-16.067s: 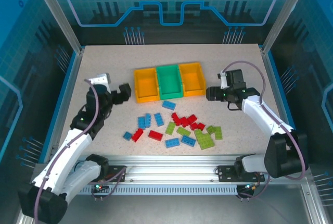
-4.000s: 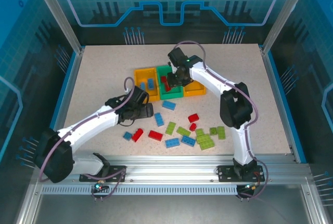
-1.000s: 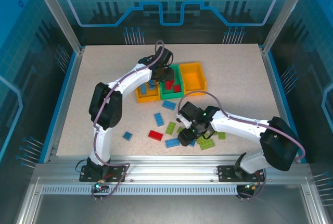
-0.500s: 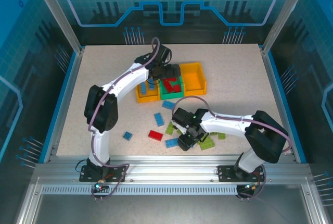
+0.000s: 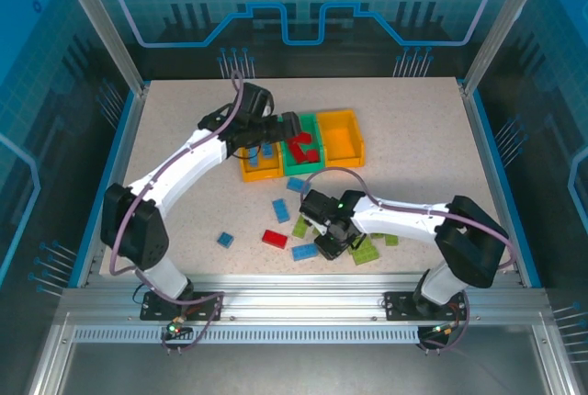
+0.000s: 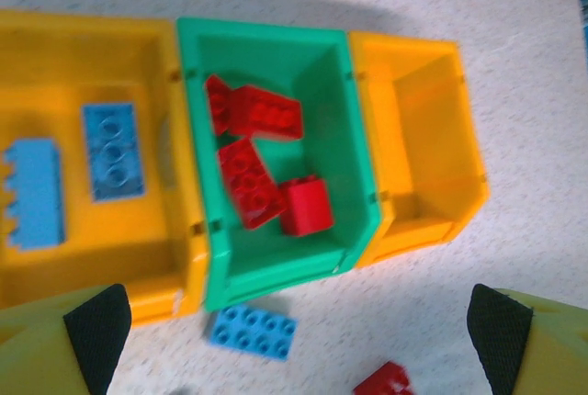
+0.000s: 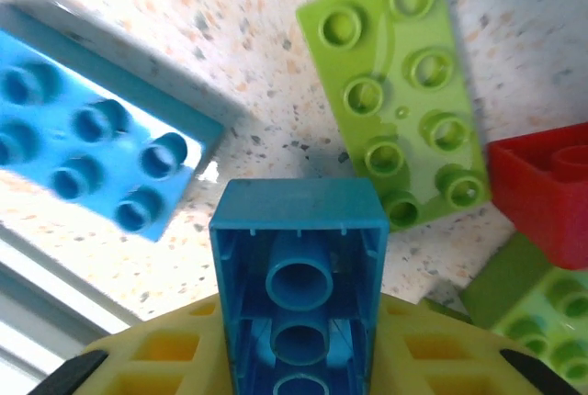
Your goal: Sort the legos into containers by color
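Down at the loose pile near the front of the counter (image 5: pixel 413 138), the right gripper (image 5: pixel 334 245) has its jaws closed on a blue brick (image 7: pixel 299 266). The brick is held on end, its hollow underside facing the wrist camera. It's tight in there: a lime brick (image 7: pixel 404 92) lies just beside it, a flat blue plate (image 7: pixel 83 147) on the other side, and a red brick (image 7: pixel 537 188) at the edge. So the call is a straight lift before any sideways travel, or the neighbours get dragged along. The destination looks like the left orange bin (image 6: pixel 92 28), where two blue bricks (image 6: pixel 114 152) already lie. The green bin (image 6: pixel 266 32) holds the red bricks (image 6: pixel 253 170), and the right orange bin (image 6: pixel 418 138) is bare. Watch the traffic, though: the left gripper (image 6: pixel 299 321) hangs over those bins, jaws spread wide with nothing between them. It should clear out first. Then release low inside the walls so the brick doesn't bounce out.
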`<action>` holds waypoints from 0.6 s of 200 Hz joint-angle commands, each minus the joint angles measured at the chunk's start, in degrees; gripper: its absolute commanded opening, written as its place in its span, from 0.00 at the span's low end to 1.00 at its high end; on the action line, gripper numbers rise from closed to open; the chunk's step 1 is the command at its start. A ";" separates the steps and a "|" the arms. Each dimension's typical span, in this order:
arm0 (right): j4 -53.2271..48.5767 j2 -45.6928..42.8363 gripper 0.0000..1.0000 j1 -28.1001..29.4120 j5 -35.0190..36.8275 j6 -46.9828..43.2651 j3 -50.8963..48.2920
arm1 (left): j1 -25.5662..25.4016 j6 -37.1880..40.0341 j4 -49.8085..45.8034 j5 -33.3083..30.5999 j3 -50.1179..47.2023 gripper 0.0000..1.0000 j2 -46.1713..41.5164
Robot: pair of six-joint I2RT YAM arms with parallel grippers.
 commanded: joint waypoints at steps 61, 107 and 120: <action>9.21 0.60 0.31 -12.77 -19.65 3.45 16.82 | 0.29 -1.58 -4.57 -7.86 -20.48 0.99 -16.72; 8.69 17.45 0.29 -15.95 -26.10 10.11 37.36 | 0.36 -4.57 -8.82 -10.66 -30.25 0.99 -25.62; 6.68 22.00 0.29 -16.12 -25.21 11.19 43.43 | 0.36 -6.27 -10.61 -11.11 -32.47 0.99 -27.84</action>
